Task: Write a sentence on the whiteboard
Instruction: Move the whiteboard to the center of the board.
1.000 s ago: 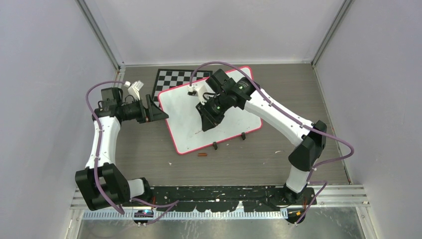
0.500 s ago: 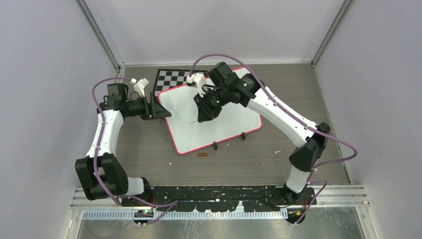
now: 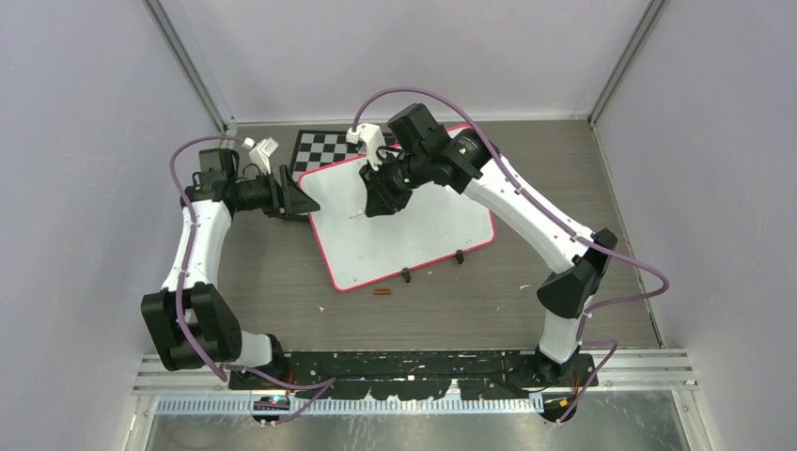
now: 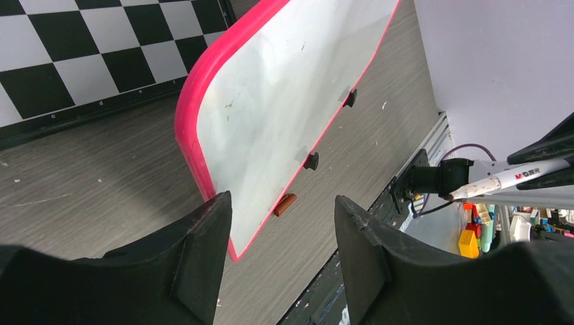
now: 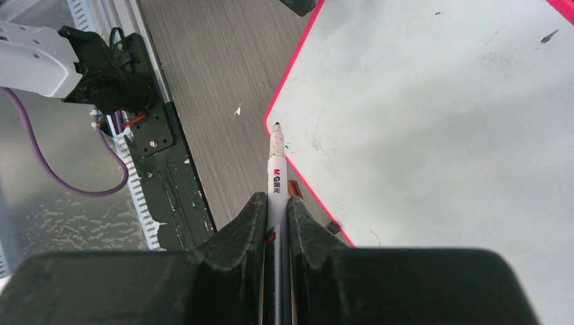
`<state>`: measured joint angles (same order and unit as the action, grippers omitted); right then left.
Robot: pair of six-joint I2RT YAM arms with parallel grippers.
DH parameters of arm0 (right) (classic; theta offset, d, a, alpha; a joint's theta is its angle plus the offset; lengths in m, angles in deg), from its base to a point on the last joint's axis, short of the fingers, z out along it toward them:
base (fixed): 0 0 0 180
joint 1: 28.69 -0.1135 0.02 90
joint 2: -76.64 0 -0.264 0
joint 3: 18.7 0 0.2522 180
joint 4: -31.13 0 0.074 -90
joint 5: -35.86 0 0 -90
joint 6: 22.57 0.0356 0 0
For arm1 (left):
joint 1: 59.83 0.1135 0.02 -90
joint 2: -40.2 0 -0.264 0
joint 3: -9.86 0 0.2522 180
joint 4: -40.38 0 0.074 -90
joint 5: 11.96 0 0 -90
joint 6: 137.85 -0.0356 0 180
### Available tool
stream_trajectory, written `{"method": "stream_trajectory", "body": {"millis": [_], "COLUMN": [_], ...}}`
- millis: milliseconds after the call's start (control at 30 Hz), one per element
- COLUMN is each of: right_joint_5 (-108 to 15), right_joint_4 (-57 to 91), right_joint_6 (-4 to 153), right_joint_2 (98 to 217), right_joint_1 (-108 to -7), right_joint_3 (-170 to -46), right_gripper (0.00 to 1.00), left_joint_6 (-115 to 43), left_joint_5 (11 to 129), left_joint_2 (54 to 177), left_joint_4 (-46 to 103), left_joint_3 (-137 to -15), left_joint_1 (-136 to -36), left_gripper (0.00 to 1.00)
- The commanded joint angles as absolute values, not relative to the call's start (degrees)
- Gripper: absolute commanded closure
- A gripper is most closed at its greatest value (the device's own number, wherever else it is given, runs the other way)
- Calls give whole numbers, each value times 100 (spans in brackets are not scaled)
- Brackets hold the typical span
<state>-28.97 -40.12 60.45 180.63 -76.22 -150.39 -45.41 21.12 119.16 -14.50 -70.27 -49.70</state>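
The whiteboard [image 3: 428,235] lies tilted on the table, its far edge raised, with a red-pink rim and two black clips on its near edge. No written words show on it, only small specks. My right gripper [image 3: 378,199] is over the board's far left part, shut on a white marker [image 5: 276,177] whose tip points down well above the board. The board fills the right of the right wrist view [image 5: 440,135]. My left gripper [image 3: 303,201] is open and empty at the board's left edge. In the left wrist view the board [image 4: 271,101] runs away between the open fingers [image 4: 203,237].
A black-and-white checkerboard [image 3: 329,150] lies behind the whiteboard, partly under it, and also shows in the left wrist view [image 4: 81,54]. A small brown marker cap [image 3: 382,292] lies on the table by the board's near edge. Grey walls enclose the table on three sides.
My right gripper has carried the marker toward the far left part of the board. My left gripper has moved a little farther back along the board's left edge, still open.
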Motion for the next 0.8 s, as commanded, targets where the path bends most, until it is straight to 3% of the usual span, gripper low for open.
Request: {"method": "stream_trajectory", "body": {"millis": [0,467,767], "right_joint_5": [-2819,-3000,-2877], "right_joint_4": [-3977,-3614,-3475], "right_joint_6": [5996,6161,6260], "right_joint_2": [18154,18656,18953], "right_joint_1": [-7652,-7651,-7651], "right_joint_3": [-15384,-15707,-16091], "right_gripper": [100,100,100], "left_joint_6": [-4662,-4518,-4996], "left_joint_5": [1894,2032,1444], "left_joint_2": [11888,12186,12882], "left_joint_4": [-1455,-1134,-974], "left_joint_3": [-7324,-7374,-7765], "left_joint_1": [-4836,-4616,-4616], "left_gripper": [42,41,45]}}
